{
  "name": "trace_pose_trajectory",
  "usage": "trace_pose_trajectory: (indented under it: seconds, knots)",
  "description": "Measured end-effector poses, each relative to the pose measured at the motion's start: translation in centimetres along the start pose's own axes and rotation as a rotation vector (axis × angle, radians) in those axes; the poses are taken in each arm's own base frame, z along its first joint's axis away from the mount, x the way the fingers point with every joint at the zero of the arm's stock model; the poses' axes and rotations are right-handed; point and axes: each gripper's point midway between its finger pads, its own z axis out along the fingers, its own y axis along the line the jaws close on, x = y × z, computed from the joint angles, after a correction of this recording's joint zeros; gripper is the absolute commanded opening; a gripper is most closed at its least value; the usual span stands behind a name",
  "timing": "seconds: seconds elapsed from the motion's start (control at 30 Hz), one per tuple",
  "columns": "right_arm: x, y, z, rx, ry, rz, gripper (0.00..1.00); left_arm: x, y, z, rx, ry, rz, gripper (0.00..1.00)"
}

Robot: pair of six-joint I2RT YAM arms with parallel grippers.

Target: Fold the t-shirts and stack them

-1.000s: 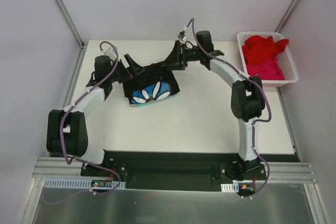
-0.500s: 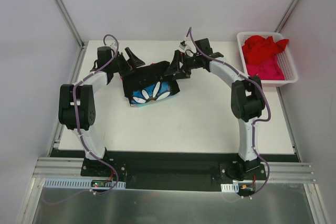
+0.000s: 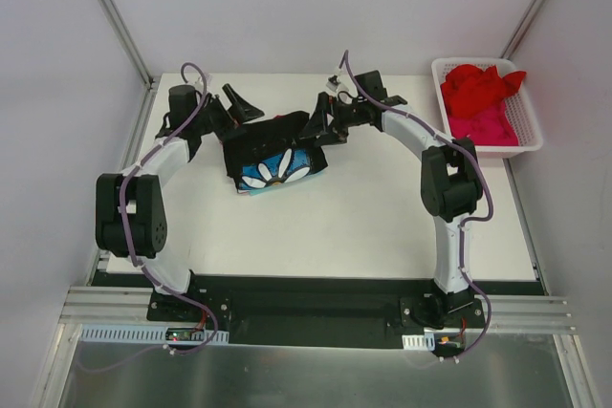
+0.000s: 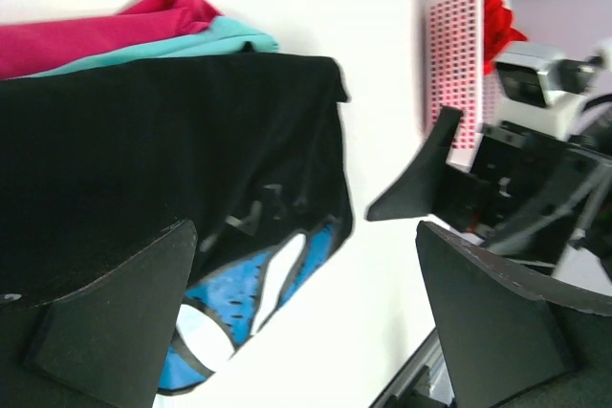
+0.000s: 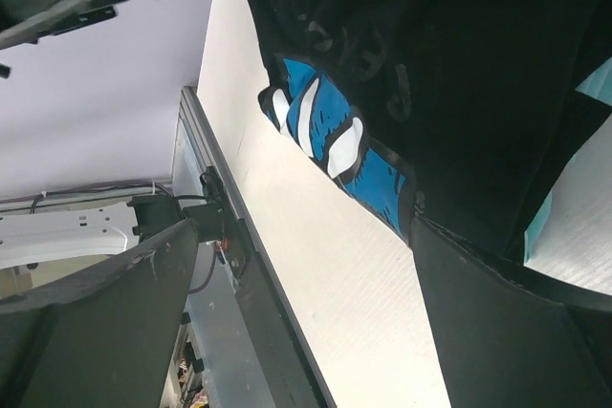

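Folded black cloth t-shirt with white-and-blue flower print (image 3: 273, 161) lies on the white tabletop (image 3: 382, 226), far side, left of centre, between the two end effectors. In the top view its long axis runs left-right, slightly tilted, with the right end farther from the arm bases. The flower print faces up along the near edge. The print is cut by the fold, only some petals show.

It tops a stack. In the left wrist view a teal cloth shirt (image 4: 206, 43) and a pink cloth shirt (image 4: 96, 33) peek out along one edge, the rest hidden under the black one. In the top view the lower layers are barely visible.

Left end effector (image 3: 234, 119) is at the stack's left far corner, fingers spread wide, nothing held. Right end effector (image 3: 314, 126) is at the right far corner, also spread wide, nothing held. Neither touches the cloth.

White slotted plastic basket (image 3: 532, 137) sits in the far right corner, well apart from the stack. A crumpled red cloth shirt (image 3: 483, 86) is in it over a second pink shirt (image 3: 483, 127). Both are bunched, so their shape is unclear.
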Motion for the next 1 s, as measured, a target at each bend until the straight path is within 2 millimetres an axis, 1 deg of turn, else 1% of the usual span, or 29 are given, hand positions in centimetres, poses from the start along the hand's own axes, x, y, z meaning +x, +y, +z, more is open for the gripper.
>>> trace_pose_trajectory:
  seconds: [0.1, 0.17, 0.23, 0.3, 0.37, 0.43, 0.53, 0.6, 0.63, 0.7, 0.83, 0.93, 1.0]
  knots:
    - [0.3, -0.3, 0.1, 0.005, 0.006, 0.007, 0.96, 0.0, -2.3, -0.8, 0.045, -0.008, 0.008, 0.99]
    - [0.6, -0.6, 0.2, 0.008, 0.011, 0.015, 0.96, 0.4, -3.8, -1.0, 0.084, -0.005, 0.018, 0.99]
    - [0.8, -0.7, 0.2, 0.01, 0.015, 0.021, 0.96, 0.9, -4.7, -0.9, 0.118, 0.001, 0.021, 0.99]
    - [1.0, -0.8, 0.2, 0.011, 0.018, 0.023, 0.96, 1.6, -4.6, -0.5, 0.133, 0.013, 0.009, 0.99]
    - [1.1, -0.9, 0.3, 0.013, 0.02, 0.026, 0.96, 2.1, -4.0, 0.1, 0.148, 0.027, -0.017, 0.99]
    - [1.3, -1.1, 0.3, 0.014, 0.023, 0.025, 0.96, 2.5, -2.6, 1.3, 0.146, 0.038, -0.051, 0.99]
    - [1.4, -1.2, 0.3, 0.017, 0.026, 0.026, 0.96, 3.5, 0.1, 3.2, 0.122, 0.069, -0.108, 0.99]
    - [1.4, -1.2, 0.2, 0.017, 0.025, 0.023, 0.96, 4.3, 2.3, 4.6, 0.098, 0.089, -0.146, 0.99]
    - [1.4, -1.2, 0.2, 0.017, 0.025, 0.022, 0.96, 4.4, 3.5, 5.1, 0.087, 0.089, -0.162, 0.99]
    - [1.6, -1.2, 0.1, 0.019, 0.028, 0.025, 0.96, 4.3, 4.7, 5.6, 0.085, 0.083, -0.181, 0.99]
    - [2.1, -1.1, -0.3, 0.026, 0.036, 0.023, 0.96, 2.6, 4.9, 5.7, 0.112, 0.062, -0.177, 0.99]
    - [2.2, -0.6, -0.8, 0.027, 0.035, 0.013, 0.96, 1.0, 5.3, 5.7, 0.112, 0.035, -0.177, 0.99]
    - [2.1, -0.2, -1.0, 0.026, 0.032, 0.006, 0.96, 0.4, 5.3, 5.5, 0.111, 0.024, -0.176, 0.99]
